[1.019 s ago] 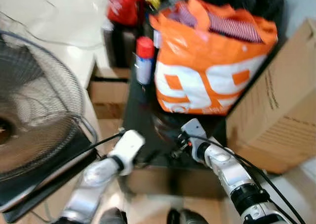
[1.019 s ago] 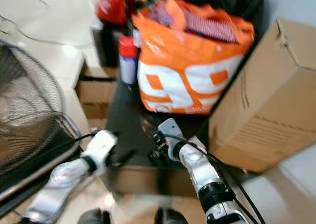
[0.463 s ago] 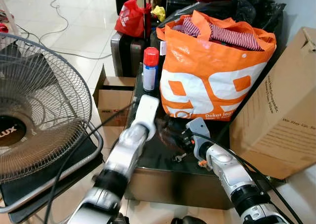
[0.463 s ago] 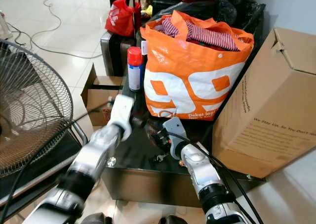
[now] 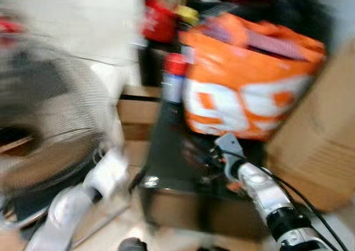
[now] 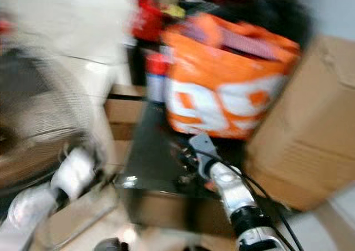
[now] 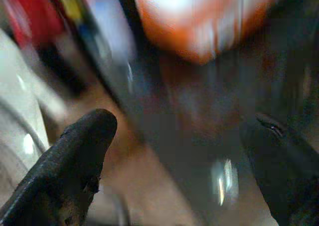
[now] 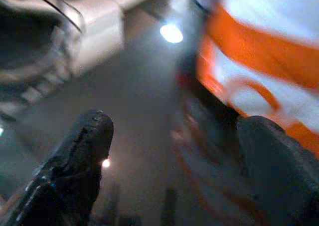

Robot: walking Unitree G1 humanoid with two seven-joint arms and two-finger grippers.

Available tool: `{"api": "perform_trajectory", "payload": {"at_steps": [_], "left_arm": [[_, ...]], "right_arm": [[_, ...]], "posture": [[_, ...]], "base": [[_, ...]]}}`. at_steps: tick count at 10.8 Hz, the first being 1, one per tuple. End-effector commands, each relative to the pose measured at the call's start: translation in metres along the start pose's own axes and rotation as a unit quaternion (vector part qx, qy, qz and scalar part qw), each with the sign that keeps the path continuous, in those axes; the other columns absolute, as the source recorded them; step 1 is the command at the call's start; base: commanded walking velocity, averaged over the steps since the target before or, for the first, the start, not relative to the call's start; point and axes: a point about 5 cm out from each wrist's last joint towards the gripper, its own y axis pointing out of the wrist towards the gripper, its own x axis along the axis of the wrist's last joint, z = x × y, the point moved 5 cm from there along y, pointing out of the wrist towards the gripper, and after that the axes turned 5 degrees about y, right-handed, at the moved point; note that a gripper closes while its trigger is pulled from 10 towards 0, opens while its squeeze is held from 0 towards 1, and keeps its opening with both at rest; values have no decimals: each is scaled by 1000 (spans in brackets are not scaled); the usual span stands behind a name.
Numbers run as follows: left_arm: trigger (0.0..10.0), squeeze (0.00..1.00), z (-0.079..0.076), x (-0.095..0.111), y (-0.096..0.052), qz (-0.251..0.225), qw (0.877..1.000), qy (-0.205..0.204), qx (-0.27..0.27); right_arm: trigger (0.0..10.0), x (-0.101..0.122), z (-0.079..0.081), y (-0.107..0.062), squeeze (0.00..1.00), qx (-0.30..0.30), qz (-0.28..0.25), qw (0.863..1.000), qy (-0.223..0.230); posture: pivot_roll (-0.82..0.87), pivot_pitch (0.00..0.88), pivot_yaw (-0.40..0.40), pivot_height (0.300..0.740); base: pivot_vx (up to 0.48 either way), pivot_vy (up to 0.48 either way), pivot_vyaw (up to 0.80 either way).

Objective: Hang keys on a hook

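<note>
Both eye views are smeared by motion, and I cannot pick out the keys or a hook. My right gripper (image 5: 213,157) reaches over the low black glass table (image 5: 169,146), just in front of the orange bag (image 5: 244,101). In the right wrist view its two black fingers (image 8: 75,161) stand wide apart over the dark glass, with nothing between them. My left gripper (image 5: 136,180) hangs low off the table's left front corner. In the left wrist view its fingers (image 7: 75,156) are also spread, and the table edge and floor show between them.
A red-capped spray can (image 5: 173,79) stands on the table left of the bag. A large floor fan (image 5: 50,123) is close on the left, and a big cardboard box (image 5: 316,151) on the right. A small open carton (image 5: 138,109) sits on the floor beside the table.
My left arm has drawn back from over the table to low at its left front corner. The right arm stays over the glass. The views have become blurred.
</note>
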Motion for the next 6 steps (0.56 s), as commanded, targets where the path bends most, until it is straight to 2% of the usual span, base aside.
{"api": "perform_trajectory", "payload": {"at_steps": [1, 3, 4, 5, 6], "left_arm": [[10000, 0, -14, 13, 6, -25, 999, -9, -31], [10000, 0, -27, 14, -5, 1, 998, -22, -52], [10000, 0, -28, 12, -8, 10, 998, -24, -54], [10000, 0, -30, 6, -9, 22, 998, -24, -61], [10000, 0, -32, 4, -10, 31, 997, -22, -66]], "right_arm": [[10000, -2, -6, -4, 1000, -9, 1, 1000, 0], [10000, -11, -1, -6, 1000, 0, 17, 1000, -20], [10000, -18, 3, -4, 1000, 13, 41, 998, -36], [10000, -34, 8, -2, 1000, 23, 90, 994, -59], [10000, -38, 7, -2, 1000, 19, 105, 993, -53]], "posture": [[48, 0, -30, 740], [41, 0, -31, 740], [43, 0, -40, 740], [49, 0, -52, 740], [51, 1, -62, 740]], "base": [[0, 0, 0], [0, 0, 0], [0, 0, 0], [0, 0, 0], [0, 0, 0]]}}
